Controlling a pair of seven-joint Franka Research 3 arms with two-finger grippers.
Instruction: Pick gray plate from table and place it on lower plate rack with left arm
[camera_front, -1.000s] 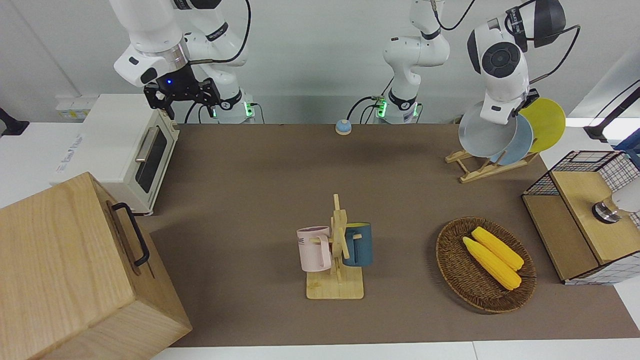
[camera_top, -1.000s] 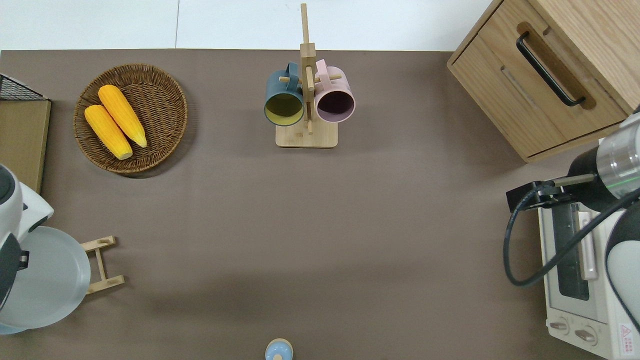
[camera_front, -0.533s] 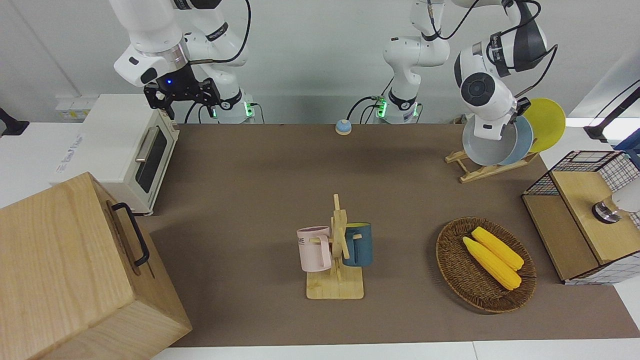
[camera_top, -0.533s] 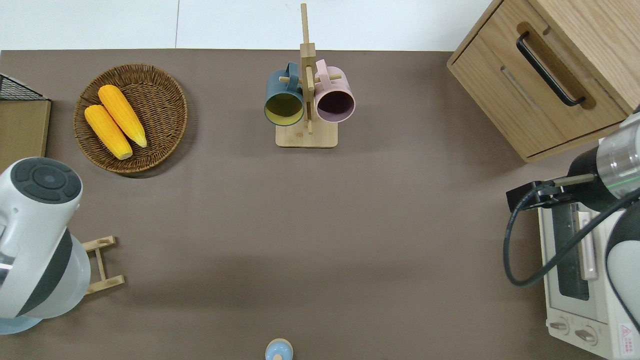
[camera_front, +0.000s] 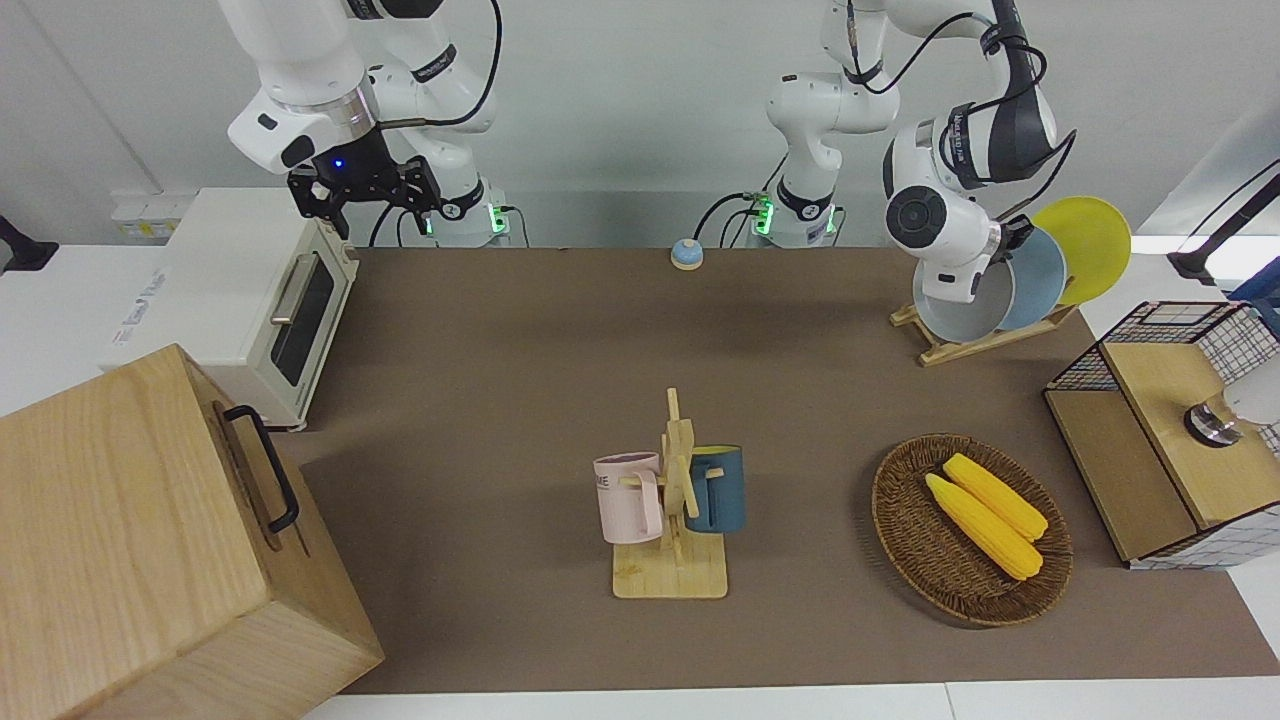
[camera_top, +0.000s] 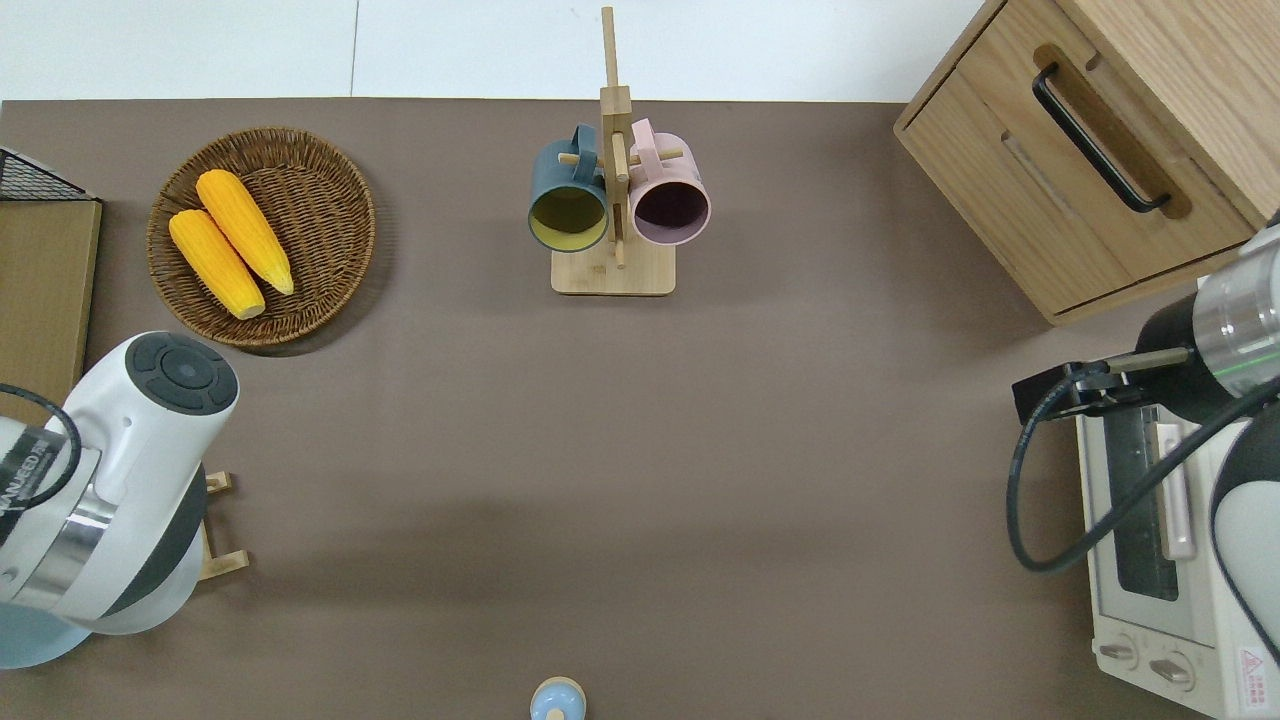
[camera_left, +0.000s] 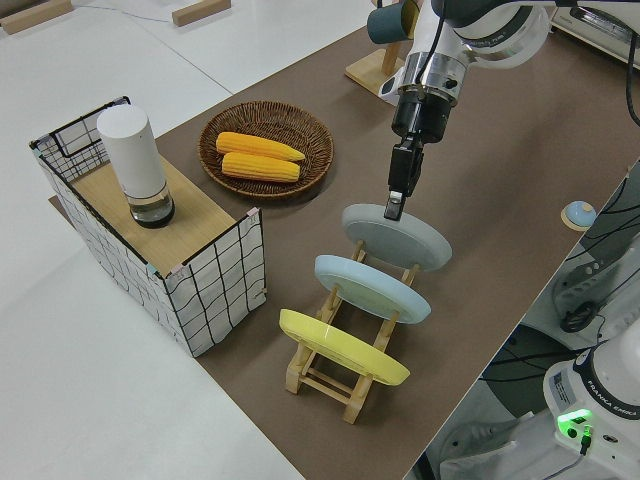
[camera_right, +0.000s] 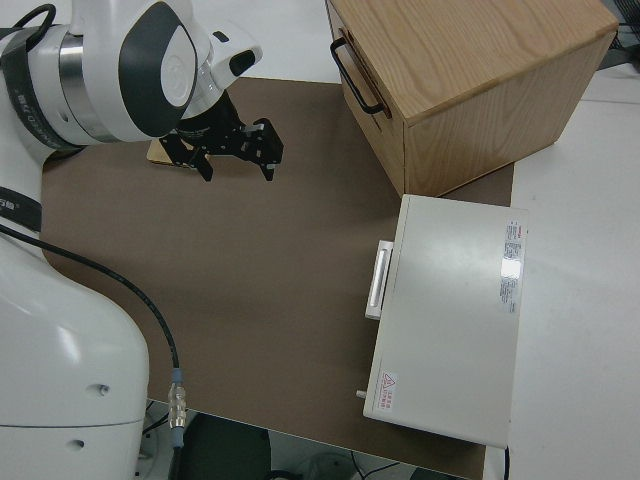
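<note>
gray plate (camera_left: 398, 236) in plate rack (camera_left: 340, 366) end slot | mug stand (camera_front: 672, 520) mid-table | basket (camera_front: 968, 530) toward left arm's end

Wall: plain pale grey-white wall (camera_front: 620, 90) rising where the arms are mounted, evenly lit.
Bench: long top covered by a matte brown mat (camera_front: 560, 350), with white edges (camera_front: 640, 702) showing at the end farthest from the robots.
Surround: white surface (camera_left: 120, 400) around the bench at the left arm's end; two wooden blocks (camera_left: 200, 12) lie on it, well apart from the bench.
Cabinet: light-wood cabinet (camera_front: 130, 540) with a black handle (camera_front: 265, 465), at the right arm's end.
Oven: white toaster oven (camera_front: 240, 300) just beside the cabinet, nearer to the robots.
Light: soft and diffuse; faint shadows on the mat.
</note>
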